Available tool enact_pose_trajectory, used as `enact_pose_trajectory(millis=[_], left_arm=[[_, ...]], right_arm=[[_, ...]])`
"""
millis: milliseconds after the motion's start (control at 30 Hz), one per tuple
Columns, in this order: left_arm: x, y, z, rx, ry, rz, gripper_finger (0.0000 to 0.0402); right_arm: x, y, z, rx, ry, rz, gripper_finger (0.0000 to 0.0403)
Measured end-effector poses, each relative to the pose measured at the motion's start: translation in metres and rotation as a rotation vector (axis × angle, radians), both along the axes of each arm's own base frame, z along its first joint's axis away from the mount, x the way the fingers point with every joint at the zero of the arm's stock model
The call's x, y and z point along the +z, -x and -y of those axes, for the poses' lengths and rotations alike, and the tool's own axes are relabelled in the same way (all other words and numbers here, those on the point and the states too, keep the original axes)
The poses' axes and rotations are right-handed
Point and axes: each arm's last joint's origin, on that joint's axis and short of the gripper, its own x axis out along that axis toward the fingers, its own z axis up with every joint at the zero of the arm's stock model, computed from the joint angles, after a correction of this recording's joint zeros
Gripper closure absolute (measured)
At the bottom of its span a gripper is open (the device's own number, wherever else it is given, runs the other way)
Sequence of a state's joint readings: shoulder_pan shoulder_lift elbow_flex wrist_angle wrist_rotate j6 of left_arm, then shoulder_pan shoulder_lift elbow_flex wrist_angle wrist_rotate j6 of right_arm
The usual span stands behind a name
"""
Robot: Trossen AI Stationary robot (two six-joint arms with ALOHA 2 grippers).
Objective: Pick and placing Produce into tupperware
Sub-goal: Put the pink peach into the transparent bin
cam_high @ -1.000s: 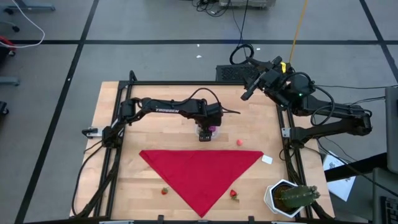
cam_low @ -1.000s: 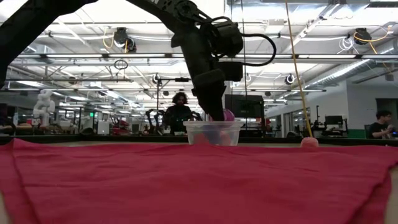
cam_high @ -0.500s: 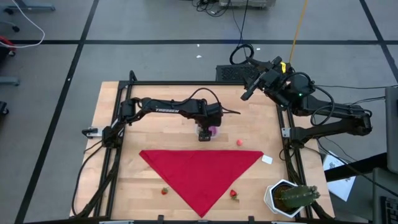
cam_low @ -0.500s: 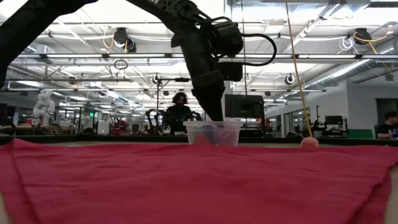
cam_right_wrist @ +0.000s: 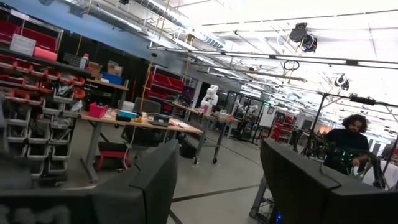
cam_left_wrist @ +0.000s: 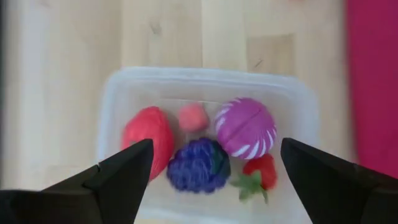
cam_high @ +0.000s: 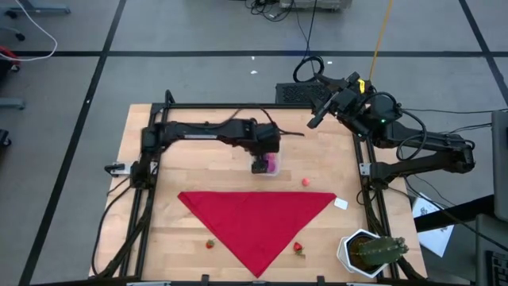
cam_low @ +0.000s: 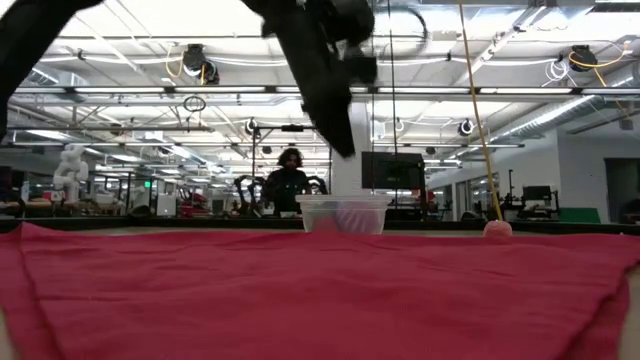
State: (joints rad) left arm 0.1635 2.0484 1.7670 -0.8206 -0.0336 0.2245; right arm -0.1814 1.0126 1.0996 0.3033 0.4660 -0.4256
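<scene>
Since a second ago, your left gripper (cam_left_wrist: 211, 171) has lifted clear of the tupperware (cam_left_wrist: 118, 106); it now hangs above the tub with its fingers spread wide and nothing between them, where before it was down inside. The magenta piece it carried lies in the tub.

Tupperware: clear, smooth plastic, rectangular with rounded corners, standing on the pale wooden table (cam_high: 198, 171) just beyond the long edge of the red cloth (cam_high: 258, 218).

Contents, five pieces:
- red rounded fruit (cam_left_wrist: 149, 134), matte
- small pink ball (cam_left_wrist: 193, 116)
- magenta round piece (cam_left_wrist: 245, 127), white stripes and a seam across it
- purple grape bunch (cam_left_wrist: 198, 165), knobbly
- strawberry (cam_left_wrist: 260, 174), green leaves

Loose produce, placed from the cloth: a pinkish ball (cam_high: 305, 182) just beyond its long edge; a strawberry (cam_high: 210, 244) and another strawberry (cam_high: 298, 247) flanking its near point.

Cloth: soft, triangular, faintly creased.

Your right gripper (cam_high: 316, 117) waits raised past the table's far right corner, fingers parted and empty.
</scene>
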Motion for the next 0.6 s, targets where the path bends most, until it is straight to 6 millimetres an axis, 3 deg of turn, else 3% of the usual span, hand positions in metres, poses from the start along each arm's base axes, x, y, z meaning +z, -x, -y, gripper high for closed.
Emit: enact_pose_trajectory(millis=[267, 433, 600], left_arm=[[0.097, 0.066, 0.011, 0.098, 0.033, 0.100, 0.0041], [0.132, 0.115, 0.006, 0.346, -0.039, 0.084, 0.0041], [0.153, 0.155, 0.002, 0.544, -0.075, 0.062, 0.0041]], right_arm=[[-0.005, -0.002, -0.001, 0.013, -0.026, -0.040, 0.0183], [-0.008, -0.004, -0.007, 0.041, -0.032, -0.080, 0.0183], [-0.015, -0.007, -0.017, 0.094, -0.073, -0.127, 0.0183]])
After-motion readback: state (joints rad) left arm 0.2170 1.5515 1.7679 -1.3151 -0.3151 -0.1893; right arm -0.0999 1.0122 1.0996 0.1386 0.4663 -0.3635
